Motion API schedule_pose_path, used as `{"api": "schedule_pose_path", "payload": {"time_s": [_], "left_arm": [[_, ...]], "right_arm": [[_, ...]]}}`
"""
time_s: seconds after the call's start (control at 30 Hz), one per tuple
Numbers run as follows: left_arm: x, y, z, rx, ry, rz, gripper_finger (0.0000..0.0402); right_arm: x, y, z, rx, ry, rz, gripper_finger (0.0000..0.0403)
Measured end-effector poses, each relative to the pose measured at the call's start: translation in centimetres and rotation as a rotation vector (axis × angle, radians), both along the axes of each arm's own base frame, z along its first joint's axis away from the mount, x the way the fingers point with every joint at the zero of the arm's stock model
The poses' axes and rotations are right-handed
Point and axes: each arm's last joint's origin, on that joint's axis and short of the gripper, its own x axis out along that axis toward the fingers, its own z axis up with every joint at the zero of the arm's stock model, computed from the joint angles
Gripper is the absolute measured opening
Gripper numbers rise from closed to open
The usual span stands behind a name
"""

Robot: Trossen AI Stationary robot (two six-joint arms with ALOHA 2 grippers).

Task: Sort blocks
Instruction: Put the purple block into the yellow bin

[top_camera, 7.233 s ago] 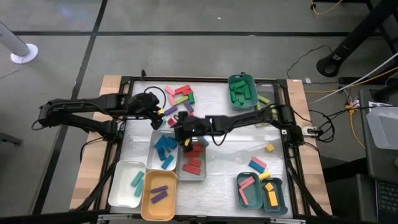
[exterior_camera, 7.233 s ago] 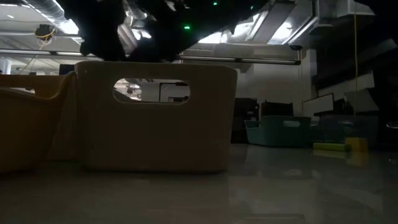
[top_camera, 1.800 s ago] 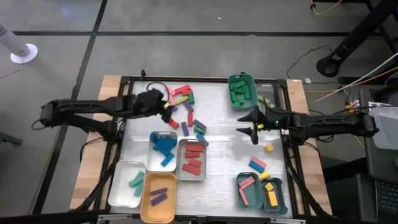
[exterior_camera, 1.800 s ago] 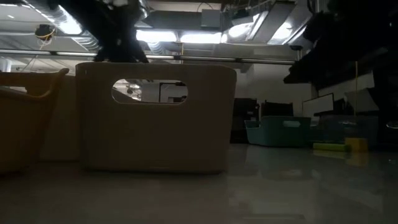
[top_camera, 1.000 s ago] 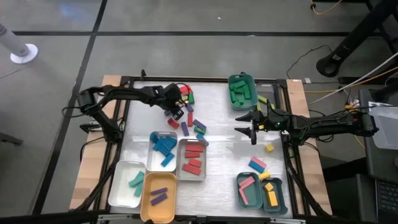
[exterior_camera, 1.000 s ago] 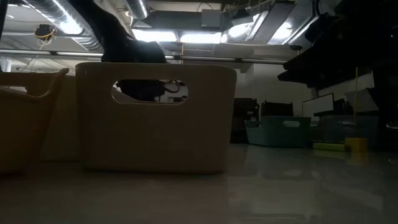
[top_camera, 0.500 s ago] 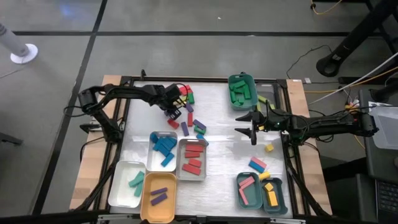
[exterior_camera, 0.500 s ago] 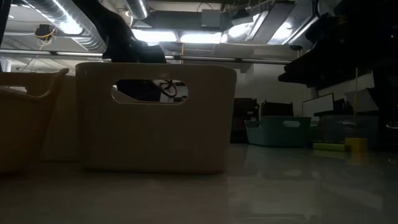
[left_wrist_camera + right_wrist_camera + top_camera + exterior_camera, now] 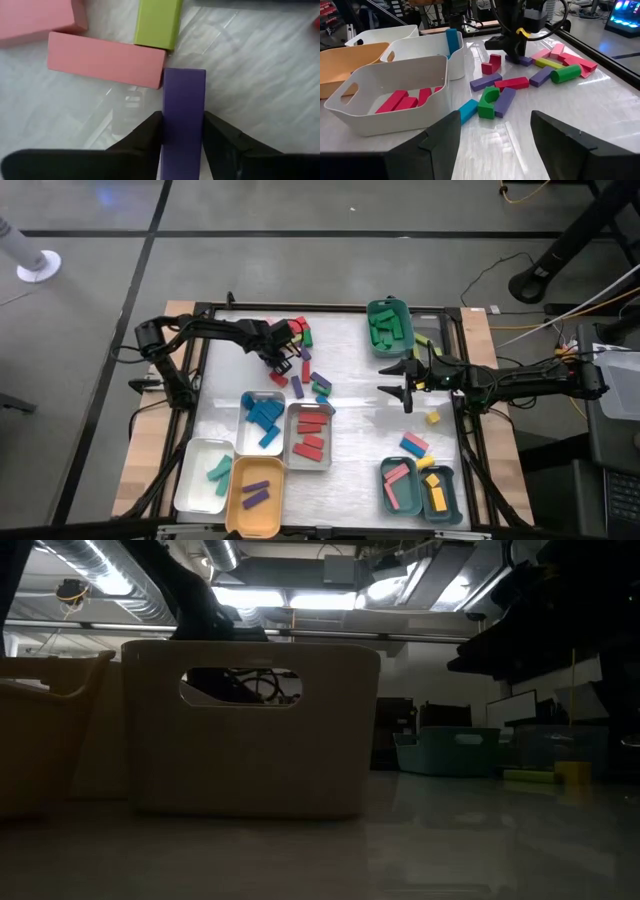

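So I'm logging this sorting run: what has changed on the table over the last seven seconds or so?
The right gripper pulled back from the tray of red blocks to the table's right side, open and empty. The left gripper came down into the loose pile and now straddles a purple rectangular block. The trays and sorted blocks kept their places.

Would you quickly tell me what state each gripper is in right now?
Left gripper: fingers closing on the purple block among the loose blocks.
Right gripper: open, holding nothing, hovering near the green tray.
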Motion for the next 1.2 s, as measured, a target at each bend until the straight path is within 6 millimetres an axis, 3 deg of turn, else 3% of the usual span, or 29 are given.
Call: {"api": "schedule_pose_path", "payload": {"time_s": [0.1, 0.27, 0.47, 0.6, 0.73, 0.83, 1.03, 1.2], "left_arm": [[-0.1, 0.0, 0.3, -0.001, -0.005, 0.000, 0.0083], [0.4, 0.3, 1.7, 0.027, -0.043, 0.000, 0.0081], [1.1, 0.5, 6.1, 0.003, -0.107, -0.015, 0.0081], [1.1, -1.1, 9.4, -0.242, -0.201, -0.027, 0.0081], [1.2, -5.4, 11.1, -0.599, -0.282, -0.142, 0.0082], [1.4, -9.7, 11.5, -0.743, -0.227, -0.247, 0.0090], [1.5, -19.1, 11.5, -0.849, -0.080, -0.388, 0.0097], [0.7, -24.9, 11.6, -0.865, -0.039, -0.422, 0.0099]], "right_arm": [[0.0, 0.0, 0.0, 0.000, 0.000, 0.000, 0.0238], [0.0, 0.0, 0.0, 0.000, -0.001, 0.000, 0.0238], [0.0, 0.0, 0.0, 0.000, -0.001, 0.000, 0.0238], [0.0, 0.0, 0.0, 0.000, -0.001, 0.000, 0.0238], [0.0, 0.0, 0.0, 0.000, -0.001, 0.000, 0.0238], [0.0, 0.0, 0.0, 0.000, 0.000, 0.000, 0.0238], [0.0, 0.0, 0.0, 0.001, 0.005, 0.000, 0.0238], [0.0, 0.0, -0.1, 0.001, 0.006, 0.000, 0.0238]]}}
